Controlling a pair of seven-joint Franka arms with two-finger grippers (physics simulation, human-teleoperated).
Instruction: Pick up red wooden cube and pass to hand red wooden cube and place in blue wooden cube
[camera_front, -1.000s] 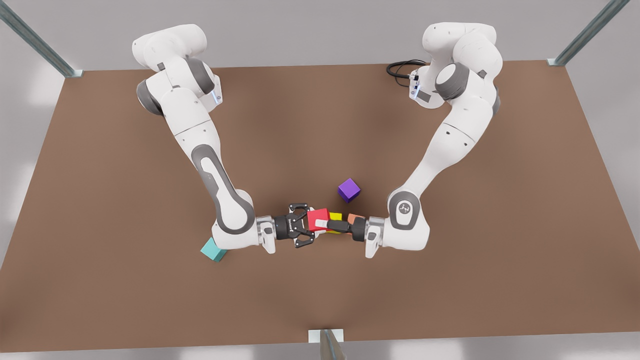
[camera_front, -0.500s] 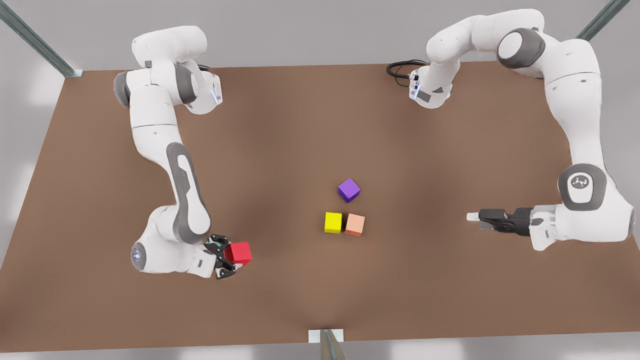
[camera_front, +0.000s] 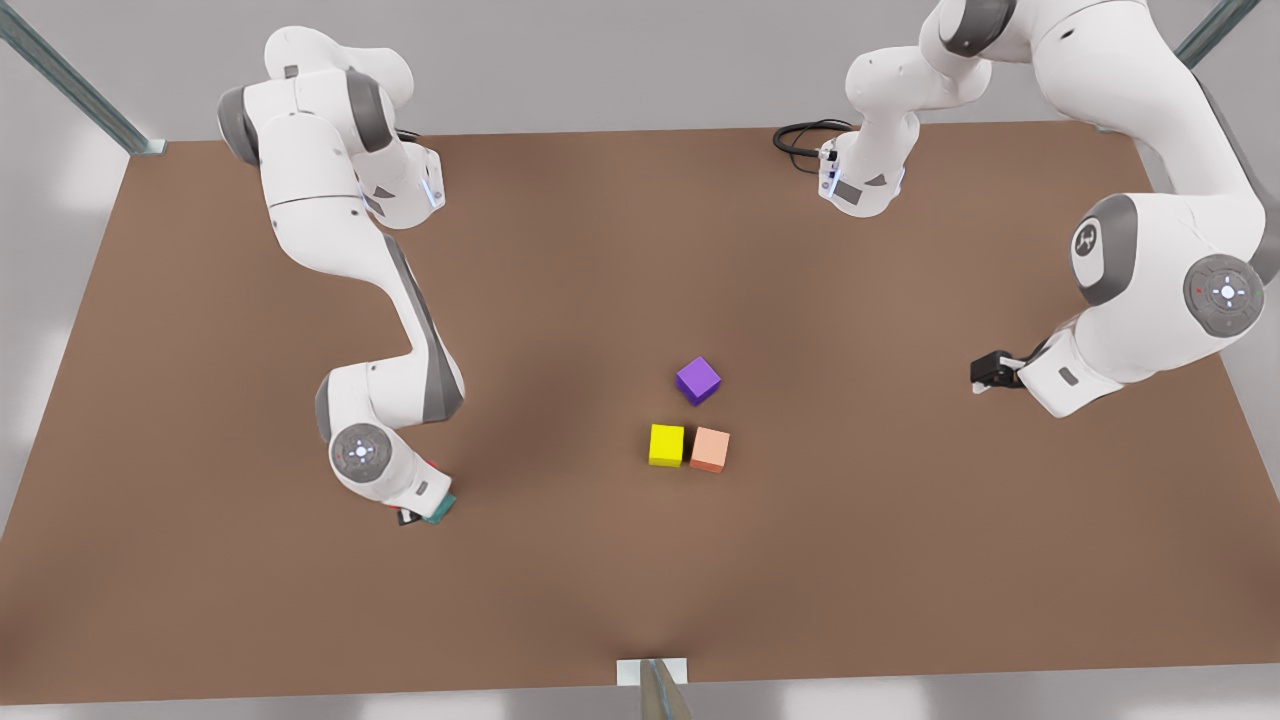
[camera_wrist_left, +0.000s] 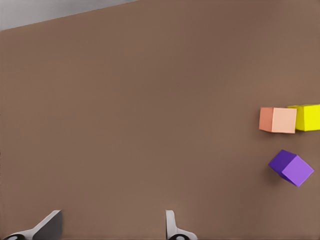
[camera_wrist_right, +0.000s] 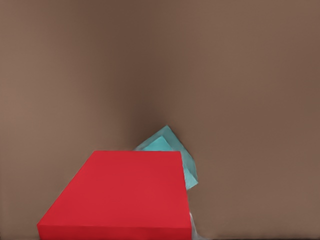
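We're in the placing step: our right gripper (camera_front: 418, 512) grasps the red wooden cube (camera_wrist_right: 120, 192) just above the blue wooden cube (camera_wrist_right: 172, 150). Next, lower squarely and release. At three o'clock, our left gripper (camera_wrist_left: 112, 225) waits, fingers spread.

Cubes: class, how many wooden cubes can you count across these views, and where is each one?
5. The purple cube, yellow cube and peach-orange cube sit mid-table; the red wooden cube hangs above the blue wooden cube, both under the wrist at the front view's left.
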